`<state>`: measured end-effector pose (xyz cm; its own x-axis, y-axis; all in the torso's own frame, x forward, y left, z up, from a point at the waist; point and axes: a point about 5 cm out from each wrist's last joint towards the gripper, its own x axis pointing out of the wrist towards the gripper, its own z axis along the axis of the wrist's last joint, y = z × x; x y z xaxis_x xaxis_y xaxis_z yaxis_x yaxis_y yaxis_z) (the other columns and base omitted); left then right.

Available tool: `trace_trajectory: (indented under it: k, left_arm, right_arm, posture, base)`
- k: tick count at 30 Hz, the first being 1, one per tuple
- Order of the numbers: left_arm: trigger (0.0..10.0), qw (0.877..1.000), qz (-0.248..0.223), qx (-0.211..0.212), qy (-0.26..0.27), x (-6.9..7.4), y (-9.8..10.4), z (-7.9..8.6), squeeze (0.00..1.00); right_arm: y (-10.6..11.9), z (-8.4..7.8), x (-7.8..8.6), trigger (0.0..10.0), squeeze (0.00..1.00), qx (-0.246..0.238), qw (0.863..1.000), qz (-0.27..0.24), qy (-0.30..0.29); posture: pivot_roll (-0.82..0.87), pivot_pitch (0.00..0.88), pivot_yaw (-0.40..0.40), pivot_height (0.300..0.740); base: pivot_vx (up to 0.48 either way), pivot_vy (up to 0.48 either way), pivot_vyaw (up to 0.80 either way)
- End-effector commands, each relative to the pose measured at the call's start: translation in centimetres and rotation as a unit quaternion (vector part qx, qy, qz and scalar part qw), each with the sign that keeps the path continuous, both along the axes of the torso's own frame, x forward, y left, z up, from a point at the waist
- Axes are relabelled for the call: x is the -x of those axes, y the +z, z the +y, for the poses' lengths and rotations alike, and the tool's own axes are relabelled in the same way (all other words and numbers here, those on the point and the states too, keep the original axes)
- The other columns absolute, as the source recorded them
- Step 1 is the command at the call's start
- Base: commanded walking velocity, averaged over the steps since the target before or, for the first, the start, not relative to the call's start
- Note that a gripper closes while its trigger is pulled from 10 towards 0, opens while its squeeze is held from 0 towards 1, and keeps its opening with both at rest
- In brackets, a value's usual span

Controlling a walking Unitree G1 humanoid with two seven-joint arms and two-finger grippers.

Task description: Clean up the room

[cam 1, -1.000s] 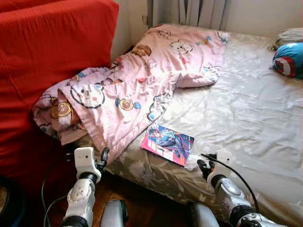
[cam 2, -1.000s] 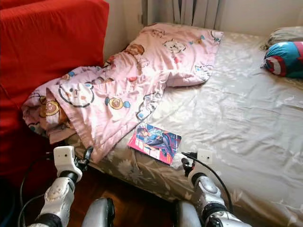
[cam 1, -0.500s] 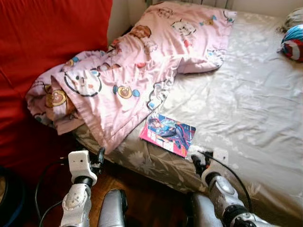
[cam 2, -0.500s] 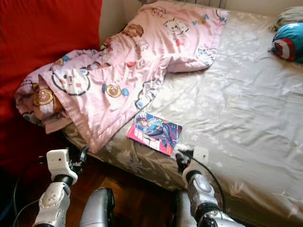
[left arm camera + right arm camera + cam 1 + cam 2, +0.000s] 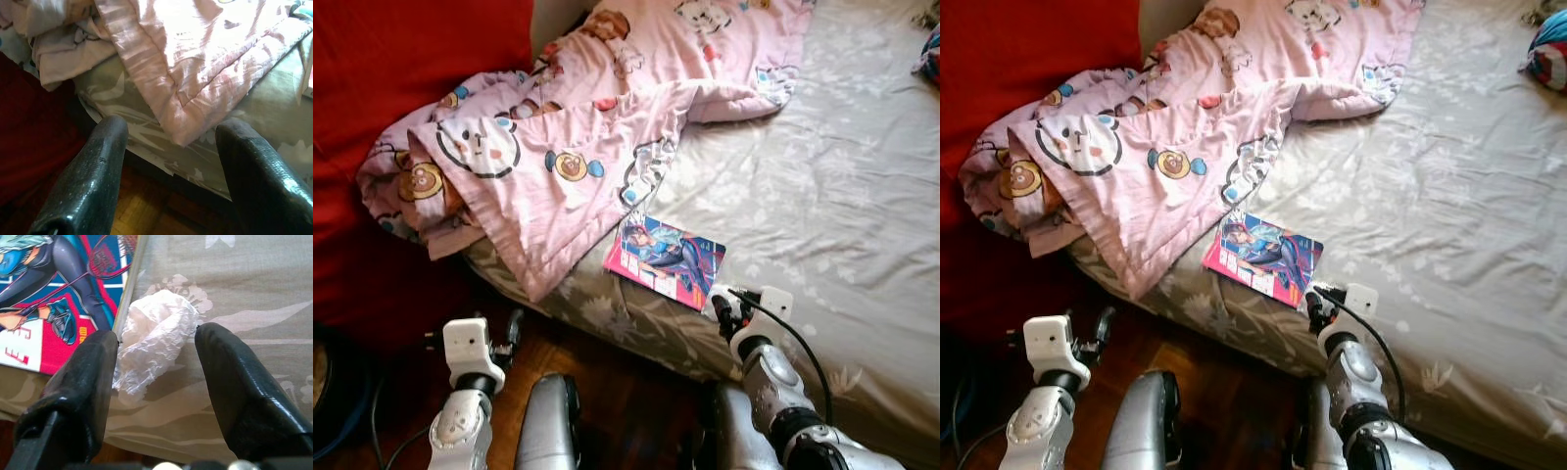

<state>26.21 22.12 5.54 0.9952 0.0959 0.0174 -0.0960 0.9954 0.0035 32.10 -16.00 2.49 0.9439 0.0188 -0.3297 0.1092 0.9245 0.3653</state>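
Note:
A crumpled white plastic wad (image 5: 156, 335) lies on the grey floral bed sheet (image 5: 842, 196), right against the corner of a colourful comic book (image 5: 666, 259). My right gripper (image 5: 724, 305) is open at the bed's near edge, one finger on each side of the wad; one black finger (image 5: 93, 377) touches or nearly touches it. My left gripper (image 5: 171, 161) is open and holds nothing. It hangs low over the wooden floor (image 5: 617, 411), pointing at the hanging corner of a pink cartoon blanket (image 5: 558, 127).
The pink blanket is bunched across the bed's left side against a red cover (image 5: 401, 59). A blue and red cushion (image 5: 1549, 44) sits at the far right corner. A dark round object and cables lie on the floor at far left.
The camera has tilted down and come closer to the bed. My right gripper has moved forward to the book's corner and now straddles the white wad. My left arm sits lower in view.

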Motion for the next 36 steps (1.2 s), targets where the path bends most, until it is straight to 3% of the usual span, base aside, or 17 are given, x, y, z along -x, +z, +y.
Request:
trace_trajectory:
  k: [1, 9, 10, 11, 36]
  left_arm:
    - [10.0, 1.000, 0.014, 0.004, 0.000, 0.5, -0.4, -0.1, 0.00]
    - [10.0, 1.000, 0.004, -0.005, -0.005, 1.0, 0.7, 0.0, 0.00]
    - [10.0, 1.000, 0.005, -0.006, -0.006, 1.2, 0.8, 0.0, 0.00]
    - [10.0, 1.000, 0.007, -0.007, -0.006, 1.3, 0.9, 0.0, 0.00]
    - [10.0, 1.000, 0.021, -0.002, 0.001, 1.3, 1.1, -0.4, 0.00]
  right_arm:
    - [0.0, 0.1, 0.0, 10.0, 0.00, -0.007, 1.000, 0.001, -0.007]
    - [0.0, 0.2, -0.1, 10.0, 0.00, -0.016, 1.000, 0.007, -0.008]
    - [0.0, 0.4, -0.2, 2.5, 0.00, -0.021, 1.000, 0.009, -0.005]
    - [0.1, 0.5, -0.2, 0.0, 0.00, -0.023, 1.000, 0.009, -0.004]
    - [0.1, -0.5, -0.2, 0.0, 0.00, -0.022, 0.999, 0.014, -0.018]
  posture:
    - [0.19, 0.320, 0.027, 0.600]
    - [0.22, 0.338, 0.030, 0.600]
    - [0.22, 0.340, 0.032, 0.600]
    - [0.22, 0.344, 0.032, 0.600]
    - [0.21, 0.325, 0.014, 0.600]
  base:
    - [0.000, 0.000, 0.00]
    - [0.000, 0.000, 0.00]
    - [0.000, 0.000, 0.00]
    - [0.000, 0.000, 0.00]
    - [0.000, 0.000, 0.00]
